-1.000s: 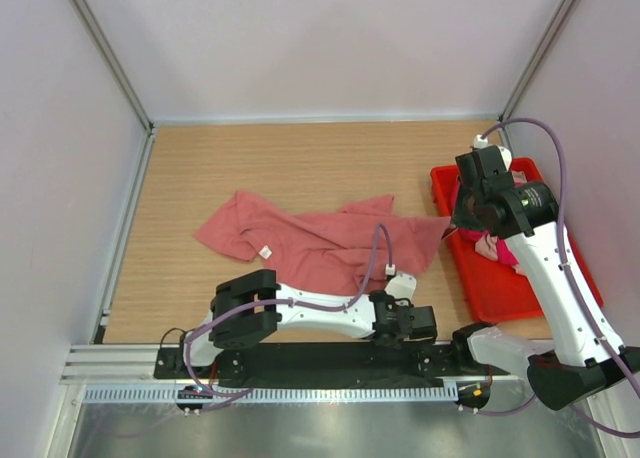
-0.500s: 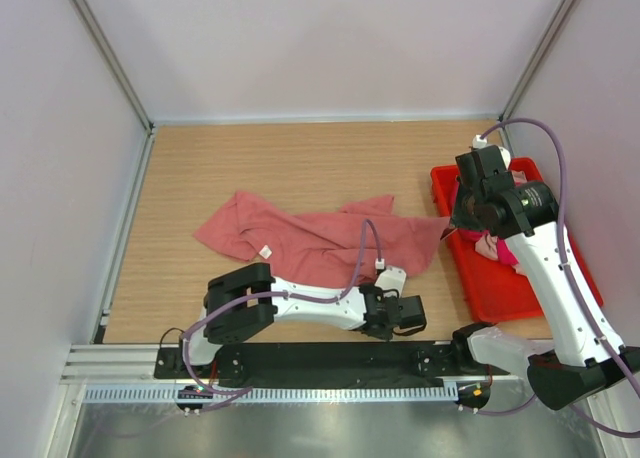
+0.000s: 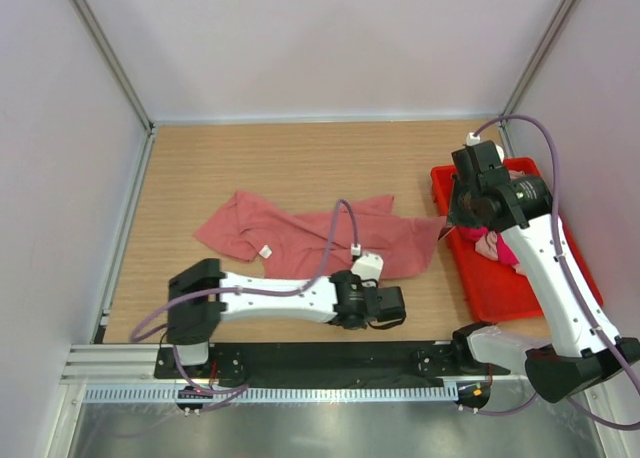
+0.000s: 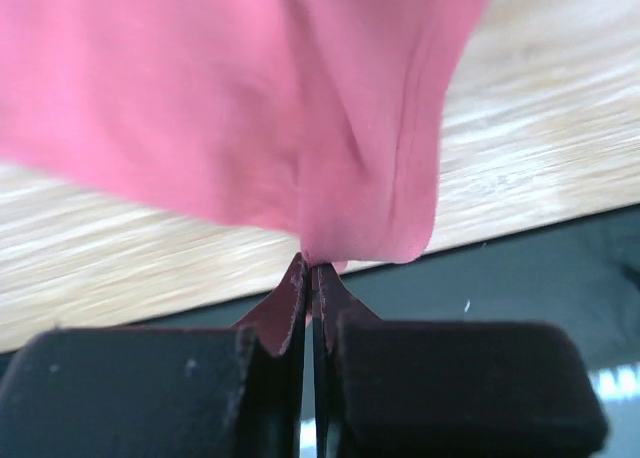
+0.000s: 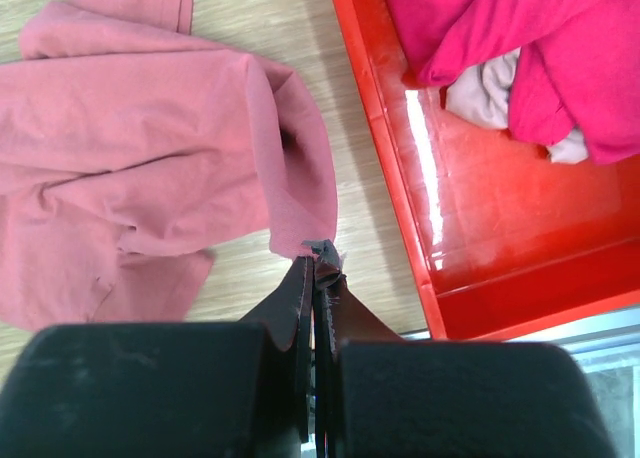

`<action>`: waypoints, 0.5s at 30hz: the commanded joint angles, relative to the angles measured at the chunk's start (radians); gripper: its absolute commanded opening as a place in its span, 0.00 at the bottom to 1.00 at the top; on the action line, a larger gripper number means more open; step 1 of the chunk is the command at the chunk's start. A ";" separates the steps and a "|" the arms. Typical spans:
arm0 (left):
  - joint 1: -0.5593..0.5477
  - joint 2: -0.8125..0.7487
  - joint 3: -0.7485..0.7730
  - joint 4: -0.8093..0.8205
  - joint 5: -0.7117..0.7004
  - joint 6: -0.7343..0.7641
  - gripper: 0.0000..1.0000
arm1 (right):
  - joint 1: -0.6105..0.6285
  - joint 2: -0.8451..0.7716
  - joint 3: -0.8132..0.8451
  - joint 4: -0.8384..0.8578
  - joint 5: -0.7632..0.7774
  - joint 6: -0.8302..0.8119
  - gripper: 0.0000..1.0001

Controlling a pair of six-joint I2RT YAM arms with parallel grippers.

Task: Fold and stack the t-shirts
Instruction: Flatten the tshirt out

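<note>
Wooden surface (image 3: 250, 158) carries a crumpled salmon t-shirt (image 3: 300, 243) spread across its middle. A red bin (image 3: 500, 283) sits at the right edge. The shirt's right tip seems to reach the bin's rim.

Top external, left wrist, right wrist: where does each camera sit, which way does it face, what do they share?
Top external: above and behind the bases, looking down on the wooden table; both arms show.
Left wrist: on the left arm, facing along its shut left end effector pinching the salmon-pink cloth t-shirt.
Right wrist: looking down past the shut right end effector, pinching it beside the red plastic bin.
Shared: all show the t-shirt.
</note>
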 commanded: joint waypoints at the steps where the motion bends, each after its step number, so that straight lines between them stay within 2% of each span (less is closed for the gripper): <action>1: 0.004 -0.244 0.110 -0.325 -0.231 -0.060 0.00 | -0.003 0.029 0.082 0.037 0.039 -0.049 0.01; 5: 0.019 -0.383 0.239 -0.642 -0.438 -0.114 0.00 | -0.003 0.089 0.192 0.099 0.030 -0.077 0.01; 7: 0.030 -0.429 0.298 -0.722 -0.507 -0.125 0.00 | -0.003 0.110 0.268 0.127 0.004 -0.089 0.01; 12: 0.082 -0.598 0.485 -0.711 -0.711 0.066 0.00 | -0.005 0.206 0.519 0.152 -0.079 -0.099 0.01; 13: 0.085 -0.613 0.523 -0.698 -0.738 0.150 0.00 | -0.003 0.209 0.581 0.161 -0.109 -0.098 0.01; 14: 0.085 -0.645 0.596 -0.675 -0.761 0.207 0.00 | -0.005 0.209 0.609 0.181 -0.119 -0.100 0.01; 15: 0.085 -0.661 0.623 -0.576 -0.796 0.290 0.00 | -0.003 0.209 0.666 0.190 -0.131 -0.096 0.01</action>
